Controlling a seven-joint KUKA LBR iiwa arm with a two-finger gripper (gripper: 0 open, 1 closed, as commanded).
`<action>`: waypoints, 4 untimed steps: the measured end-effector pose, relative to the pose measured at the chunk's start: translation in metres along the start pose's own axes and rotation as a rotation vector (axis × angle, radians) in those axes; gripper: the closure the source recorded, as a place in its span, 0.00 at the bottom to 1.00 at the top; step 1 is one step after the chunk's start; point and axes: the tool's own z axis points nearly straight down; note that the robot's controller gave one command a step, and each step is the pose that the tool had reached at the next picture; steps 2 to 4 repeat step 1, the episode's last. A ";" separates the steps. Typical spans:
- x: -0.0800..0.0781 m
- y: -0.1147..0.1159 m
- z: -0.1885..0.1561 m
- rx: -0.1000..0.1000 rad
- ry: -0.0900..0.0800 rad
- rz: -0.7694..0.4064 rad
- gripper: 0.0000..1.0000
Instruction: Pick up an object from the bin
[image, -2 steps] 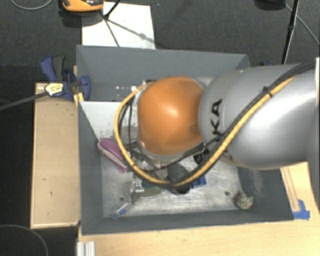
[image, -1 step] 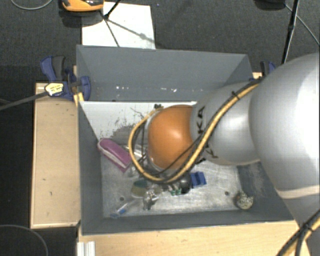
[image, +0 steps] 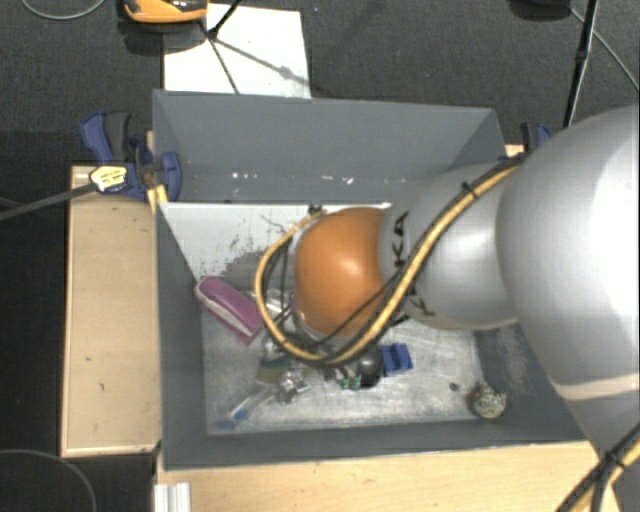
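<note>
My gripper (image: 283, 378) shows under the orange wrist cover, low over the bin floor left of the middle near the front wall. A slim light-blue stick (image: 236, 412) lies just below and left of it, touching or nearly touching its tip. A pink and purple oblong thing (image: 229, 305) lies up to the left, against the bin's left slope. On the right of the gripper sit a small dark piece with green on it (image: 354, 379) and a blue block (image: 397, 358), both partly hidden by the cover and cables.
A speckled grey ball (image: 488, 402) rests in the front right corner of the bin. The big silver arm covers the bin's right side and its cables loop round the orange cover.
</note>
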 end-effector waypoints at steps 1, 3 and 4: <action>-0.030 0.011 -0.142 0.001 -0.011 0.031 1.00; -0.030 0.011 -0.142 0.001 -0.011 0.031 1.00; -0.030 0.011 -0.142 0.001 -0.011 0.031 1.00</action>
